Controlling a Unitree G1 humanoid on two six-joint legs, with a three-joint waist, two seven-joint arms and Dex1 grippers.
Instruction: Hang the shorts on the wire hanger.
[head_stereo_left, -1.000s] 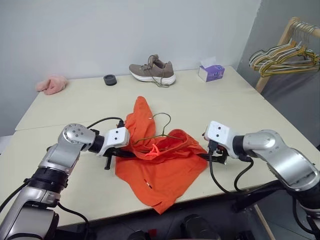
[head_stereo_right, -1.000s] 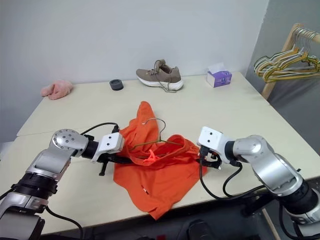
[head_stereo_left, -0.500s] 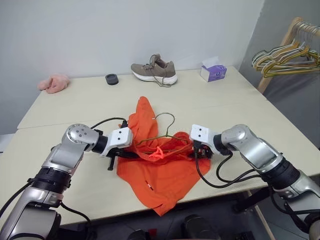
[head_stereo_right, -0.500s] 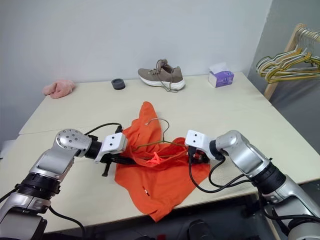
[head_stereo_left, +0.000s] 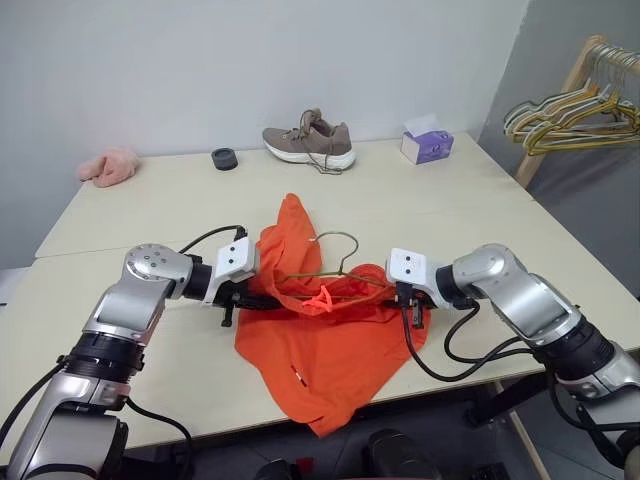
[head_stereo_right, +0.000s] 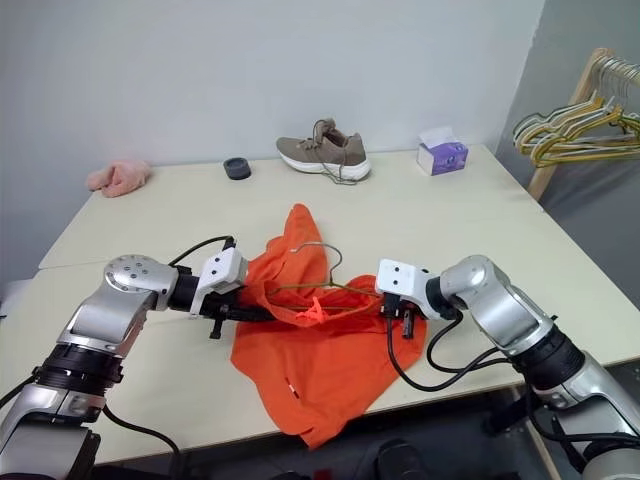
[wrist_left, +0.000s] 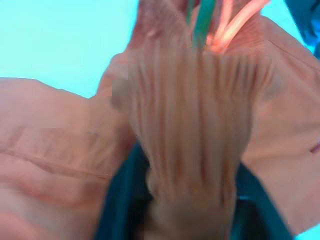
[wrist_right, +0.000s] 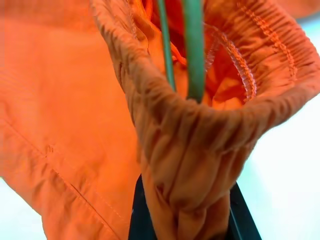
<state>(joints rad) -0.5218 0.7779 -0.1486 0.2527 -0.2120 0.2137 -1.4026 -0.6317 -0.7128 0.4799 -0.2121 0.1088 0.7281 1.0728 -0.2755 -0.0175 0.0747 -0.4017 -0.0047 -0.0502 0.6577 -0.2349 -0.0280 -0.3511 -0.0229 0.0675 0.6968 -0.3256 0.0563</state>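
The shorts (head_stereo_left: 325, 335) lie on the near part of the table (head_stereo_left: 470, 215), between the two jaws, and one leg hangs over the near edge. The wire hanger (head_stereo_left: 330, 268) sits inside the waistband: its hook rises out of the fabric in the middle, and its two thin arms run down toward each side.

The right jaws (head_stereo_left: 411, 312) are clenched on the end of the gathered waistband nearest to them. In the right wrist view the elastic fabric (wrist_right: 185, 140) is pinched between the two black fingers (wrist_right: 137, 215), and the wire (wrist_right: 192, 50) goes up from the fabric just past the fingertips.

The left jaws (head_stereo_left: 243, 300) are at the other end of the waistband. In the left wrist view a bunch of pleated fabric (wrist_left: 192, 125) lies between the two dark fingers (wrist_left: 117, 200), but I cannot tell whether they press it or are released.

Well beyond both jaws, near the wall, there are a shoe (head_stereo_left: 306, 141), a small black round thing (head_stereo_left: 224, 158), a pink fluffy cloth (head_stereo_left: 107, 166) and a purple tissue box (head_stereo_left: 426, 145)
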